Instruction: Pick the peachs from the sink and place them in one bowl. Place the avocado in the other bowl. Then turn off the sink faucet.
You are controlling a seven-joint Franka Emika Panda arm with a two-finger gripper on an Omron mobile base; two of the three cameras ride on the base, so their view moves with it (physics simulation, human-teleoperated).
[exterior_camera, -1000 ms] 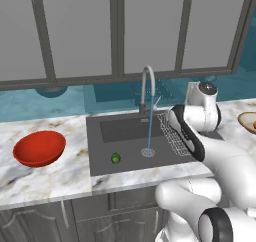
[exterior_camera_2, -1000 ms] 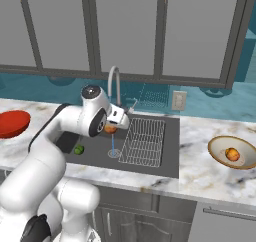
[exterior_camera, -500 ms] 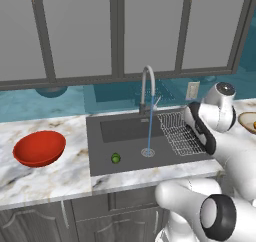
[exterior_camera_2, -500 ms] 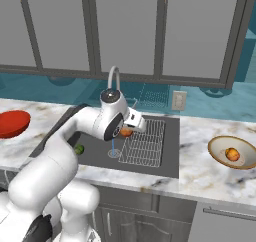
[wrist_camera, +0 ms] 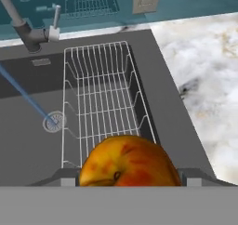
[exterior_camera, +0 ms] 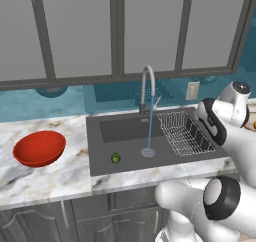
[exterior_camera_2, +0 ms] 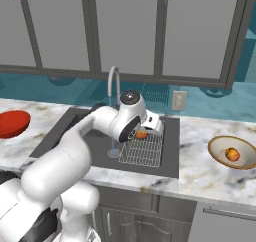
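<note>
Grey glass-front wall cabinets (exterior_camera: 115, 31); teal tile backsplash (exterior_camera_2: 200, 103); wall outlet (exterior_camera_2: 178, 100); white marble counter (wrist_camera: 204, 75) beyond fingers; grey base cabinets (exterior_camera: 100, 216).

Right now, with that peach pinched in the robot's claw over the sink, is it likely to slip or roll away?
The peach looks round and smooth, so it would probably roll if dropped, likely onto the wire rack below. The gripper seems to clamp it at its sides, a hold that could slip on curved skin. Water runs from the faucet, so wet skin might make it slicker.
</note>
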